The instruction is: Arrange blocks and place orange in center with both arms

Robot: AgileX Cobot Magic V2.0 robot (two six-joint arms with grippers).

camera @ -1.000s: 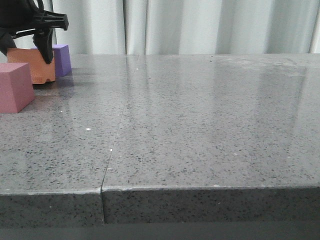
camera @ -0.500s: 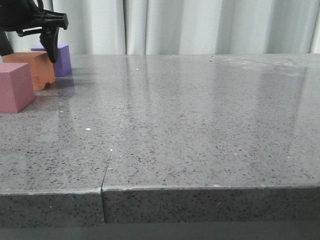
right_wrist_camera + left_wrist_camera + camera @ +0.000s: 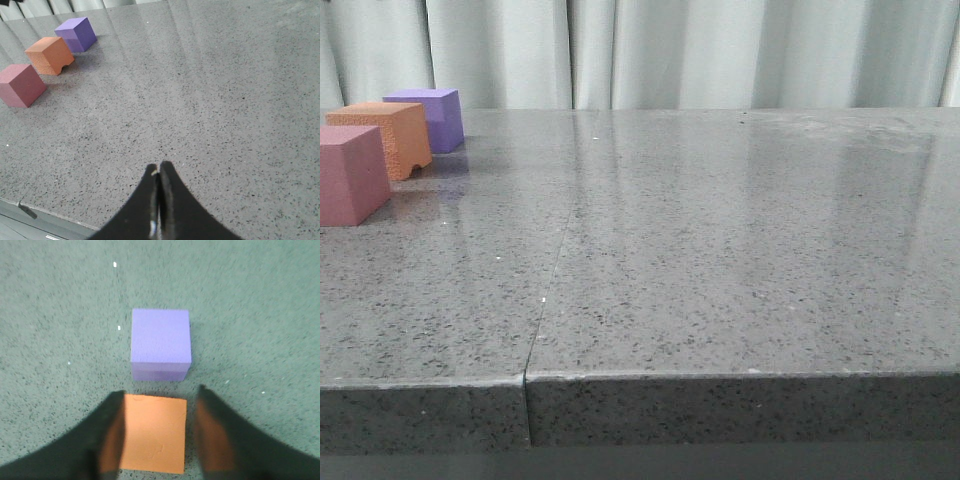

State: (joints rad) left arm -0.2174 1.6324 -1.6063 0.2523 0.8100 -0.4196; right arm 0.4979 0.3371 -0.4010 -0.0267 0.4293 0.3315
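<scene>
Three cubes stand in a row on the grey table at its far left. In the front view the pink-red cube (image 3: 350,175) is nearest, the orange cube (image 3: 385,135) with its arched notch is in the middle, and the purple cube (image 3: 428,117) is farthest. No gripper shows in the front view. In the left wrist view my left gripper (image 3: 160,392) is open above the orange cube (image 3: 154,432), one finger on each side and not gripping it; the purple cube (image 3: 161,342) lies just beyond. My right gripper (image 3: 159,167) is shut and empty near the table's front edge, far from the cubes (image 3: 50,55).
The grey speckled table (image 3: 720,250) has a seam (image 3: 545,290) running from its front edge toward the back. Pale curtains (image 3: 700,50) hang behind it. The front edge shows in the right wrist view (image 3: 30,212).
My left gripper, which stood around the orange cube, has let it go and risen out of the front view. The orange cube stays between the pink-red and purple cubes.
</scene>
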